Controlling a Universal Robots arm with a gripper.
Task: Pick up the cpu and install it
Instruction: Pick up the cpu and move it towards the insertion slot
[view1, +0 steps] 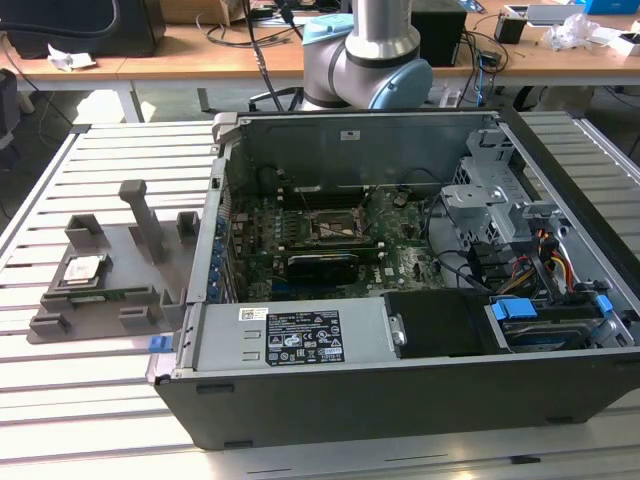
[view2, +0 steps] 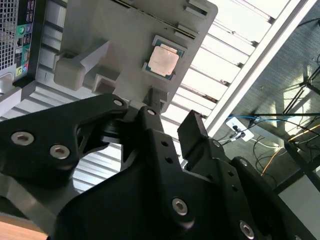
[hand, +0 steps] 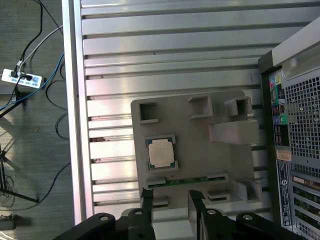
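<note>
One cpu (hand: 161, 152) on grey tray (hand: 200, 145); gripper (hand: 170, 201) nearby, fingers (hand: 146, 201) apparently apart; case label (view1: 302, 336) illegible.

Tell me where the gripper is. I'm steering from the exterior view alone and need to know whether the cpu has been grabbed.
Observer: Not grabbed. In the first wrist view the gripper hangs open and empty above the grey holder, and the cpu lies flat in its square recess.
Operator: Is it lined up with the cpu?
Observer: Not quite. Its fingertips frame the holder's edge next to the green strip, a little off from the cpu.
Operator: Anything crowding that side?
Observer: The computer case's rear port panel stands right beside the holder; I cannot tell whether they touch.
</note>
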